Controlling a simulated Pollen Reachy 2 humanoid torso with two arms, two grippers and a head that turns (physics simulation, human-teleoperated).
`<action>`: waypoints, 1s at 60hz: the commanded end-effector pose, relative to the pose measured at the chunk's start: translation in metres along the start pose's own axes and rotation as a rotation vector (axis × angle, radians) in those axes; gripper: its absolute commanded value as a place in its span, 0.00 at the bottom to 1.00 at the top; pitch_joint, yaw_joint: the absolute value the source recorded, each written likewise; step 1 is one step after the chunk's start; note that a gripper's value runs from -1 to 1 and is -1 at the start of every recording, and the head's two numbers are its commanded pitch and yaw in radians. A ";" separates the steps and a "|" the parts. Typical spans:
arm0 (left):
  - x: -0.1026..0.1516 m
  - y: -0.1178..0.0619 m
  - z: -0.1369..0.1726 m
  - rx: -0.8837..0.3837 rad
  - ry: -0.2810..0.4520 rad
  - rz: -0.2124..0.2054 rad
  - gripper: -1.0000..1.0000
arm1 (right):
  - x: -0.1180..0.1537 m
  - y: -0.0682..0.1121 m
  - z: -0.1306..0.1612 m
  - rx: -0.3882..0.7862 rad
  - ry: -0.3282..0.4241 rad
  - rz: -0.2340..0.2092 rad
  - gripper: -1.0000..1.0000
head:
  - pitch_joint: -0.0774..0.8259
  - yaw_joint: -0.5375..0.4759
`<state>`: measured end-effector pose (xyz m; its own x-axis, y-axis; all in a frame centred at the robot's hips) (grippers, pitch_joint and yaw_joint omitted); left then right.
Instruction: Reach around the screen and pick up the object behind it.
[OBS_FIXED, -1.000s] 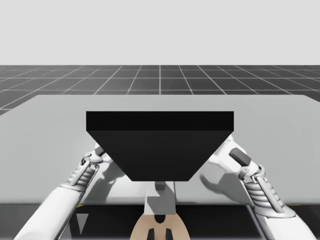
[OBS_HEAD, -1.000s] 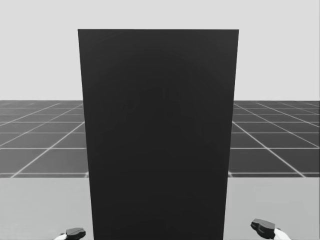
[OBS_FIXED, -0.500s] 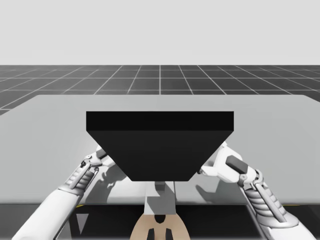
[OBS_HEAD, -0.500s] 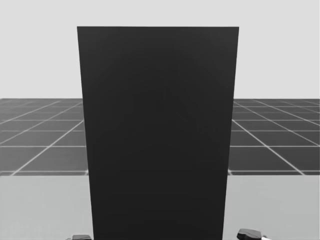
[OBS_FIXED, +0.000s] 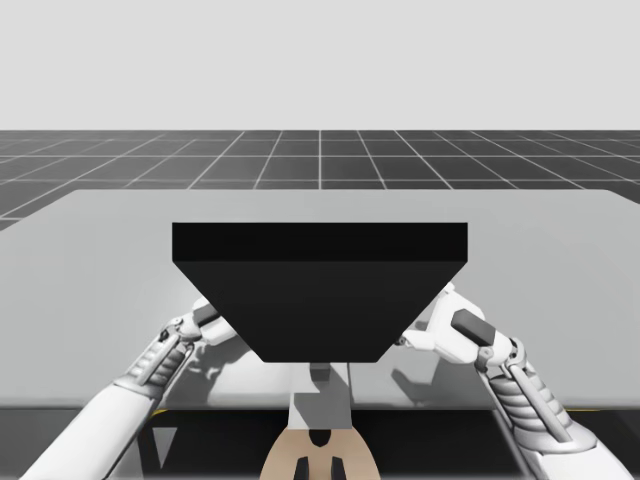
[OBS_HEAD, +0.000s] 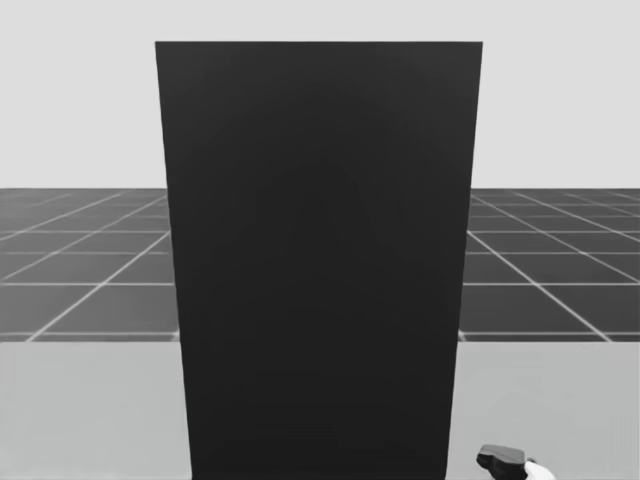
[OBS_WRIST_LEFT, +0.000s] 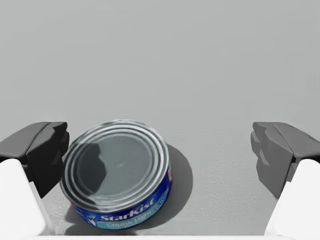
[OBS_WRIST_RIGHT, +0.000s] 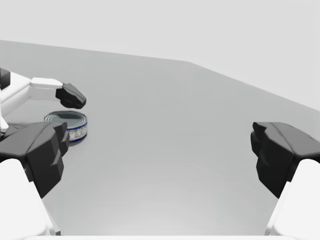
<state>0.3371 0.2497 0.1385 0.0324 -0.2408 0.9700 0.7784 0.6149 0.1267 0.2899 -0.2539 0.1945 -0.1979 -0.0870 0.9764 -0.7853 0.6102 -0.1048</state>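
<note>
Left gripper (OBS_WRIST_LEFT: 160, 150) spread either side of flat blue can (OBS_WRIST_LEFT: 117, 172), past the black screen (OBS_FIXED: 320, 290).
You have the can close by one finger; right gripper (OBS_WRIST_RIGHT: 160, 150) also spread, well apart.

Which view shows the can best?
Left wrist view: the can sits close up, lid and side plain, inside the open left end effector. The right wrist view shows it small and distant. The screen hides it from the head and high views.

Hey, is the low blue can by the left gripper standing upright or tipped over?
Upright. The low blue metal can sits flat on the grey table, with its ringed silver lid facing up.
</note>
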 end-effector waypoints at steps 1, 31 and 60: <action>-0.015 -0.001 0.001 -0.014 0.013 0.017 0.00 | 0.000 -0.001 0.000 -0.007 -0.003 0.003 0.00 | 0.19 0.53; -0.032 0.013 -0.002 0.065 0.043 -0.005 0.00 | -0.001 -0.002 -0.001 -0.025 -0.002 0.016 0.00 | 0.20 0.55; -0.025 0.008 0.001 0.041 0.018 -0.001 1.00 | -0.001 -0.004 -0.001 -0.041 0.000 0.027 0.00 | 0.20 0.55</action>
<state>0.3513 0.2603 0.1228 0.0104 -0.2476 0.9688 0.7419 0.6515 0.1585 0.2936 -0.2547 0.1936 -0.2168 -0.0711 0.9736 -0.7588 0.6397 -0.1223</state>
